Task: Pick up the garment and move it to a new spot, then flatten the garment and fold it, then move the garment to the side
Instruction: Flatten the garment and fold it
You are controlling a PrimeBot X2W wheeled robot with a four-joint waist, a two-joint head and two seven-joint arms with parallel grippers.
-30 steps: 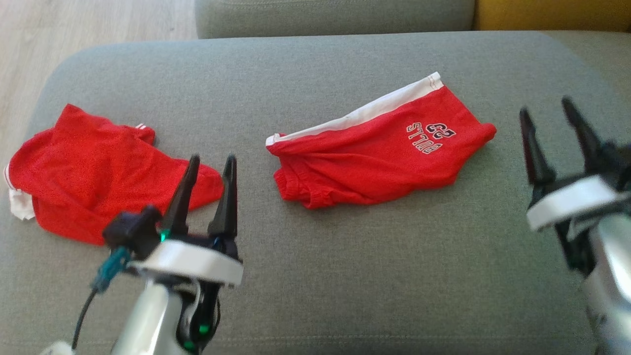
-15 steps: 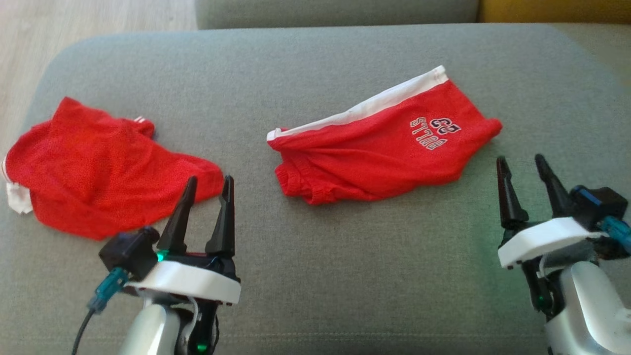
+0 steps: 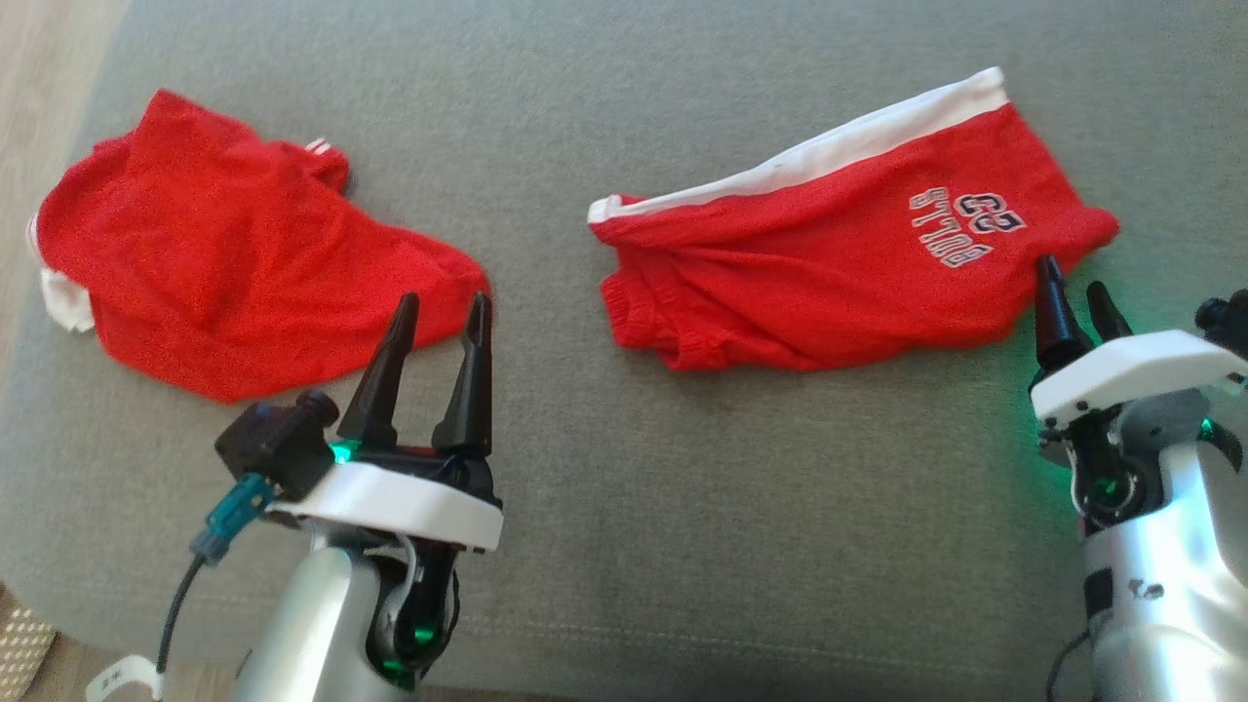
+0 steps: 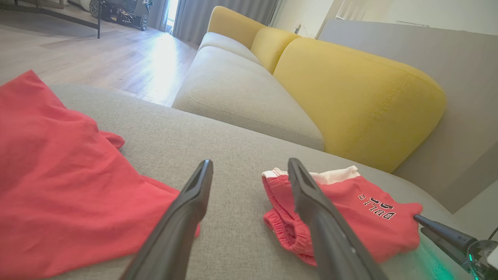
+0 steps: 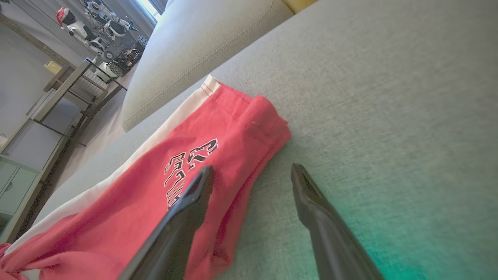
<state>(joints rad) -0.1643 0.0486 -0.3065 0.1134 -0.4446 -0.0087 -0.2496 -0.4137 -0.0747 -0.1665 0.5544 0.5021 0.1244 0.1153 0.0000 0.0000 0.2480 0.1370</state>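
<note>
Red shorts (image 3: 838, 263) with a white side stripe and a "BULLS 23" print lie crumpled on the right of the grey cushion (image 3: 682, 487). My right gripper (image 3: 1071, 278) stands open at their right end. In the right wrist view (image 5: 253, 169) one finger is over the shorts' (image 5: 218, 124) edge and the other over bare cushion. A second red garment (image 3: 224, 253) lies bunched at the left. My left gripper (image 3: 444, 302) is open just off its near right corner, holding nothing. The left wrist view (image 4: 249, 167) shows both garments, the left (image 4: 58, 175) and the shorts (image 4: 350, 210).
The cushion's front seam (image 3: 682, 643) runs close to both arms, and wood floor (image 3: 39, 58) lies past its left edge. Beyond the cushion are another grey seat (image 4: 241, 97) and yellow back cushions (image 4: 358, 105).
The head camera has tilted down and the whole picture has shifted. My right gripper has come down and in, from beside the shorts to their right end. The left gripper has barely moved.
</note>
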